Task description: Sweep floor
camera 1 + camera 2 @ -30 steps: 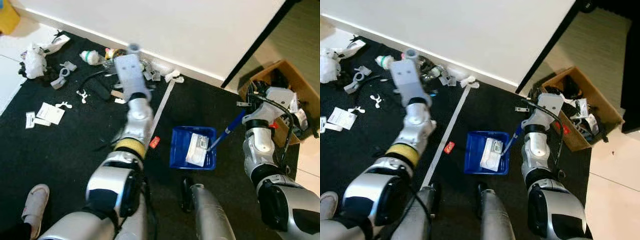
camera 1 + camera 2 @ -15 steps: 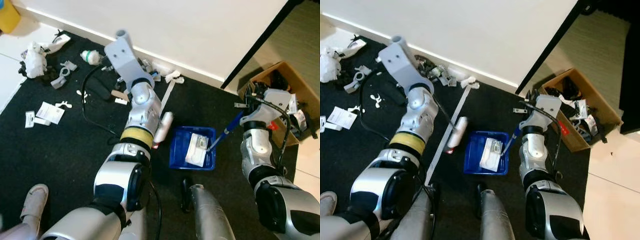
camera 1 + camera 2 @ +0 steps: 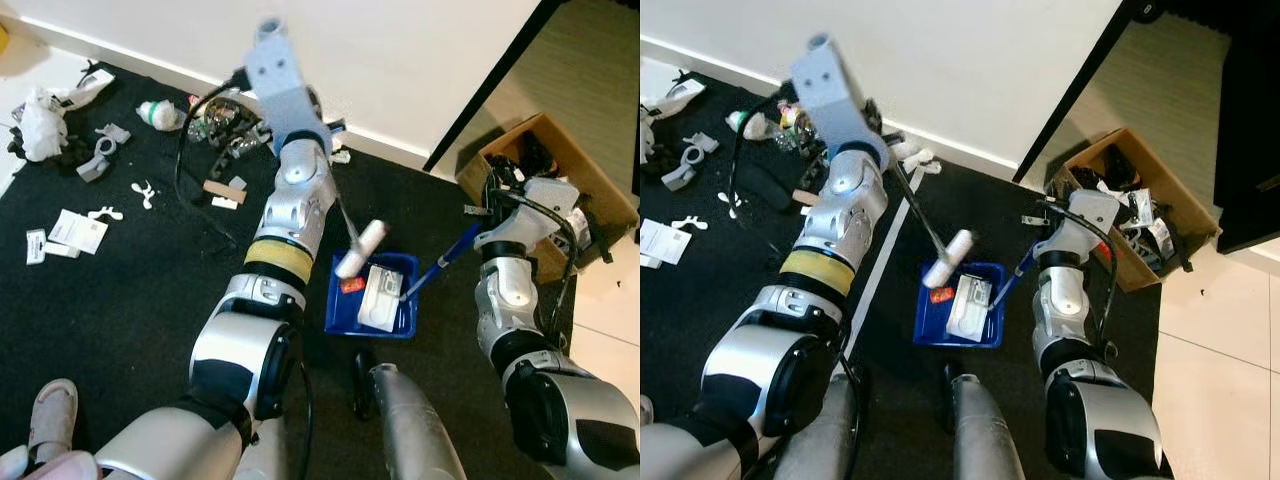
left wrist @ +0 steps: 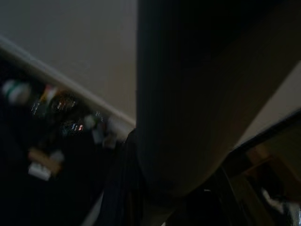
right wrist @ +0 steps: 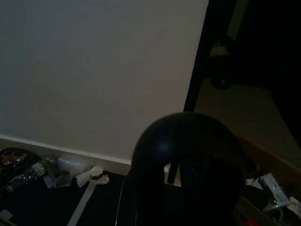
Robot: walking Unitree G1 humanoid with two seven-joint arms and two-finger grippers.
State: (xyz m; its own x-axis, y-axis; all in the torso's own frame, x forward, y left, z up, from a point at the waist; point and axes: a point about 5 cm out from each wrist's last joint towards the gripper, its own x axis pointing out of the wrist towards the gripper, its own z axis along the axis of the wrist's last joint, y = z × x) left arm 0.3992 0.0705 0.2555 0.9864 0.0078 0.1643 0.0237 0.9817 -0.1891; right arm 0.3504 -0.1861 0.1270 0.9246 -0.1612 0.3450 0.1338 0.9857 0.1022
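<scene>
Right gripper (image 3: 478, 232) holds blue dustpan (image 3: 372, 296) handle, left grip state unclear; brush (image 3: 361, 248) at 12 o'clock of pan could knock red scrap (image 3: 351, 285) out

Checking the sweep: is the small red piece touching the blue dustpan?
Touching. The left eye view shows the red piece lying inside the blue dustpan, on its floor beside the white packet.
</scene>
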